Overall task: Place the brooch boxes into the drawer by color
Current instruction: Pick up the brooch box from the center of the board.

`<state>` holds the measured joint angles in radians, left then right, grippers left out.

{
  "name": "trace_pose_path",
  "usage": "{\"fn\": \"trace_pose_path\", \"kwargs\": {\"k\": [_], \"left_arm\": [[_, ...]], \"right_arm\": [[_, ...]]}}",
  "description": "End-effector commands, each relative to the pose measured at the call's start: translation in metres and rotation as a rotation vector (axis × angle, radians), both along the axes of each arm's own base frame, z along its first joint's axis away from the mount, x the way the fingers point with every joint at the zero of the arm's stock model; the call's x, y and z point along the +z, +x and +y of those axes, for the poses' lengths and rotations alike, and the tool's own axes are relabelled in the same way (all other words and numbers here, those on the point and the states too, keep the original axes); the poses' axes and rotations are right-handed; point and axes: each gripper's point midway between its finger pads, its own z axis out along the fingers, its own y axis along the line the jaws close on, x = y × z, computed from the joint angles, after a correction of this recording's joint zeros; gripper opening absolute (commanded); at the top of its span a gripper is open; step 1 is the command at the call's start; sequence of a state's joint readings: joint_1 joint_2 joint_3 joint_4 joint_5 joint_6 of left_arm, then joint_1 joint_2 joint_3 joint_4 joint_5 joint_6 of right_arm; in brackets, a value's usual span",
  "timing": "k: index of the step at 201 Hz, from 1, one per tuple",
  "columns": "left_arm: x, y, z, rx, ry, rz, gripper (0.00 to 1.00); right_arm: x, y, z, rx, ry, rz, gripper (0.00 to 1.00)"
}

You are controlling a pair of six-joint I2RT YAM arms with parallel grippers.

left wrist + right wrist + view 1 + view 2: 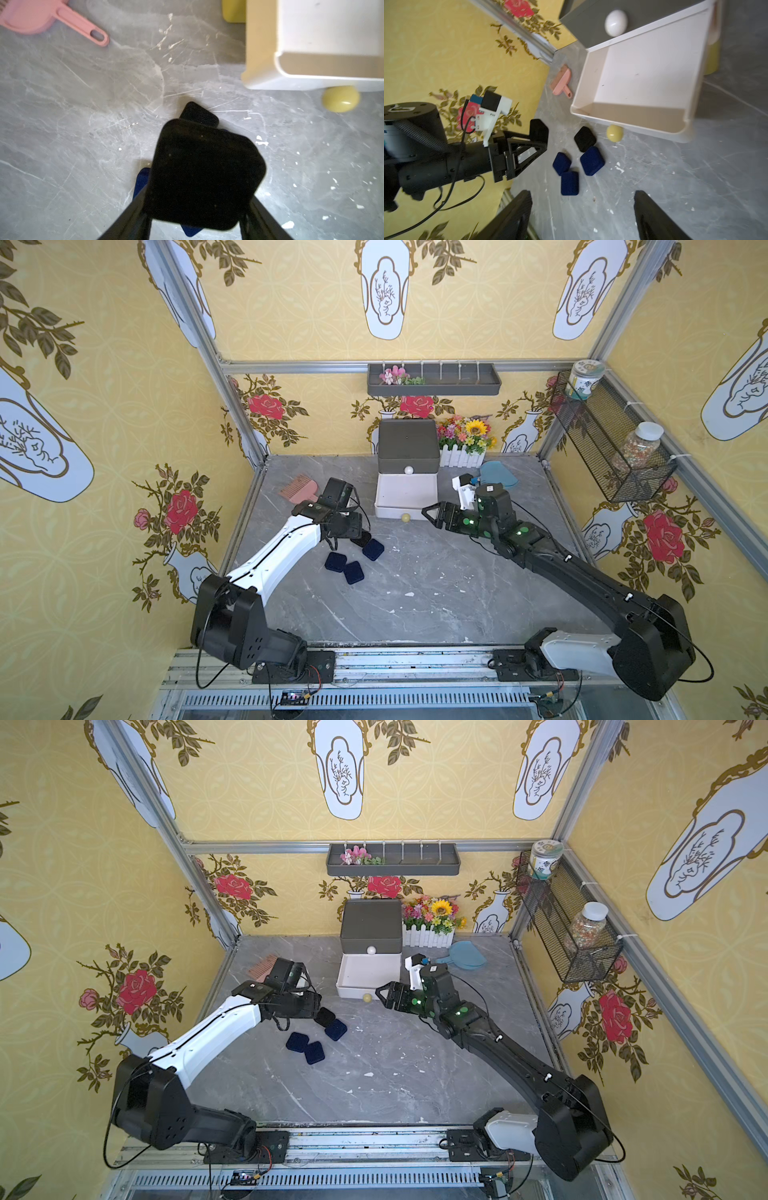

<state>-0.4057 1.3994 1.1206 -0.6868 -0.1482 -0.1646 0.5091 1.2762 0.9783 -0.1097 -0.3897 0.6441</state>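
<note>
1. Velvet fills the middle of the left wrist view: a black brooch box (207, 176) is clamped in the left claw (199, 195) and held above the worktop (72, 124). The claw's fingers (128, 218) are cut off at the lower edge.
2. A second black brooch box (199, 115) lies on the worktop just above it in that frame, half covered by the held one.
3. Three navy brooch boxes (354, 572) cluster left of centre in both top views. One touches the lying black box.
4. In both top views the left claw is hidden under its own wrist, so I cannot tell which black box shows there.
5. The drawer (409, 443) stands at centre back. Its white tier (405, 497) is pulled out with its floor showing. The dark grey tier is shut, its inside unseen. The olive-yellow tier is hidden below, save a small part.
6. The right claw (432, 517) hovers just right of the white tier's front, jaws apart, gripping nothing.
7. The pink dustpan (297, 489) at upper left is partly covered by the left arm.
</note>
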Motion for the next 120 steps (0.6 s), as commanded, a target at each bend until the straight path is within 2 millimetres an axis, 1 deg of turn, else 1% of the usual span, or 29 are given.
{"fn": "trace_pose_path", "kwargs": {"k": [1,6,9,18,32,42,61,84,108,120], "left_arm": [[0.026,-0.005,-0.024,-0.149,-0.044,-0.123,0.57],[0.034,-0.006,-0.024,-0.164,-0.048,-0.154,0.57],[0.037,-0.011,-0.034,-0.201,-0.053,-0.166,0.57],[0.043,-0.019,-0.043,-0.254,-0.064,-0.195,0.57],[0.049,-0.029,-0.054,-0.314,-0.077,-0.229,0.56],[0.052,-0.036,-0.061,-0.354,-0.094,-0.245,0.57],[0.058,-0.048,-0.074,-0.421,-0.132,-0.268,0.57],[0.062,-0.055,-0.081,-0.459,-0.152,-0.283,0.57],[0.06,-0.059,-0.084,-0.479,-0.152,-0.278,0.57],[0.058,-0.061,-0.086,-0.489,-0.153,-0.274,0.57]], "right_arm": [[0.005,-0.022,0.015,0.192,-0.023,0.029,0.81],[0.005,-0.021,0.016,0.198,-0.03,0.034,0.82],[0.006,-0.021,0.017,0.201,-0.033,0.036,0.81],[0.008,-0.019,0.019,0.207,-0.038,0.041,0.81],[0.008,-0.016,0.025,0.227,-0.037,0.051,0.81],[0.005,-0.014,0.03,0.239,-0.046,0.064,0.81],[0.002,-0.012,0.047,0.276,-0.075,0.07,0.8],[-0.004,-0.01,0.07,0.312,-0.11,0.07,0.79],[-0.006,-0.01,0.093,0.355,-0.111,0.071,0.76],[-0.007,-0.01,0.101,0.371,-0.111,0.07,0.75]]}}
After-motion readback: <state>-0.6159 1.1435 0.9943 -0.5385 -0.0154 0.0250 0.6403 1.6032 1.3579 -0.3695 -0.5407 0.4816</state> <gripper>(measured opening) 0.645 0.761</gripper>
